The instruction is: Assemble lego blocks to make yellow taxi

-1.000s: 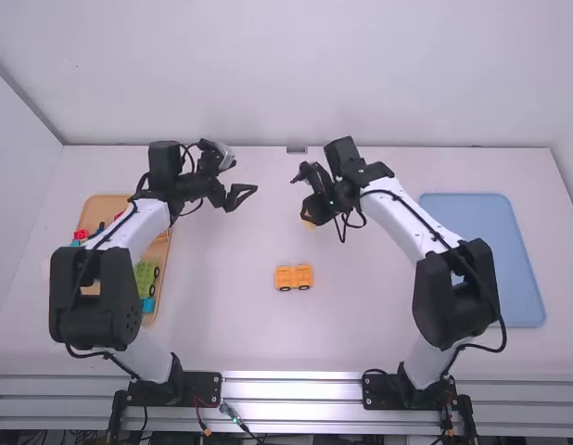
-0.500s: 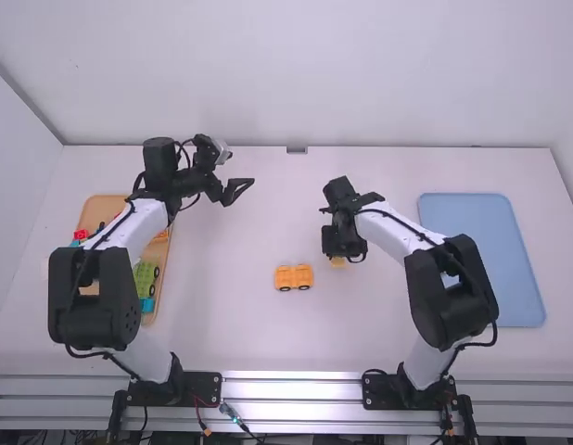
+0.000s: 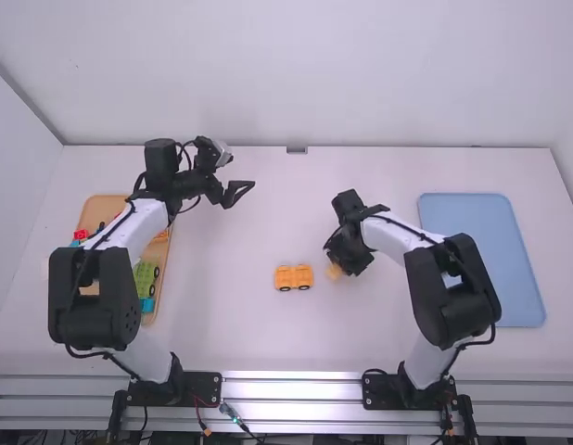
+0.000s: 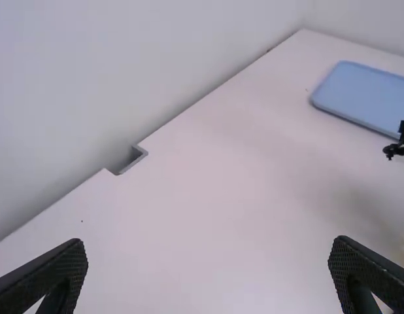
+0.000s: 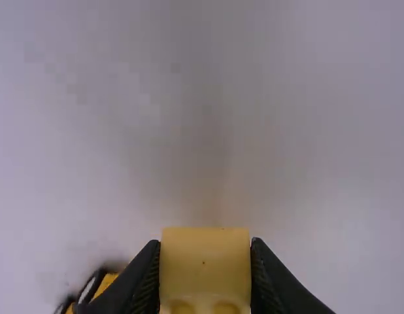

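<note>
One yellow block (image 5: 205,268) gripped between right tool's (image 3: 336,263) fingers; left tool (image 3: 244,191) spread wide.

my remote feed's pretty colourful, plain yellow, boxy plastic block (image 5: 205,258), orange-yellow plastic block car (image 3: 294,276) with black wheels, flat pale-blue rectangular tray (image 3: 486,264), tan rectangular tray (image 3: 103,206), lime-green plastic block (image 3: 144,276), plain whitish flat tabletop (image 3: 240,324)

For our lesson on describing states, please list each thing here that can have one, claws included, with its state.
Left claw: open.
Right claw: shut on the yellow block.
Yellow block: gripped, apart from the wheeled piece.
Wheeled piece: resting on the table, not gripped.
Wooden tray: holding coloured blocks.
Blue tray: lying flat on the table.
</note>
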